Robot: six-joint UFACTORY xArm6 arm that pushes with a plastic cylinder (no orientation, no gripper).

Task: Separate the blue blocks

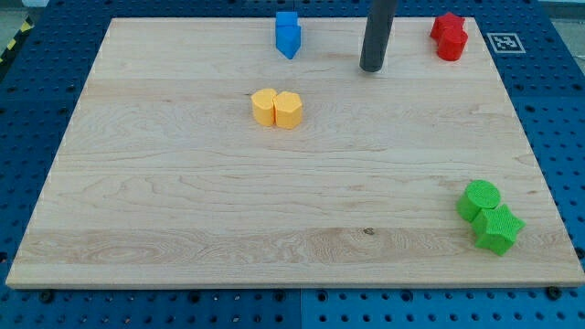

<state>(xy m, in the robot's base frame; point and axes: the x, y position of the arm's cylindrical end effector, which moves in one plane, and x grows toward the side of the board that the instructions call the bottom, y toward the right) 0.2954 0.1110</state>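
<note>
1. Blue blocks (288, 34) sit as a touching pair near the view's top edge of the board (183, 201), a little left of centre; the upper one looks like a cube, the lower one comes to a point toward the view's bottom.
2. My tip (372, 67) rests on the board to the view's right of the blue pair, apart from it, with bare wood between them.
3. Fingers: the arm carries none, only the dark rod, so nothing is spread, pressed together or pinching.
4. Red blocks (449, 37) stand at the view's top right, touching each other, to the right of my tip and clear of it; their exact shapes are hard to make out.
5. Yellow blocks (277, 108) lie side by side and touching, below the blue pair and well apart from it.
6. Green blocks (490, 216) sit at the view's bottom right, touching; the upper one looks round, the lower one star-like.
</note>
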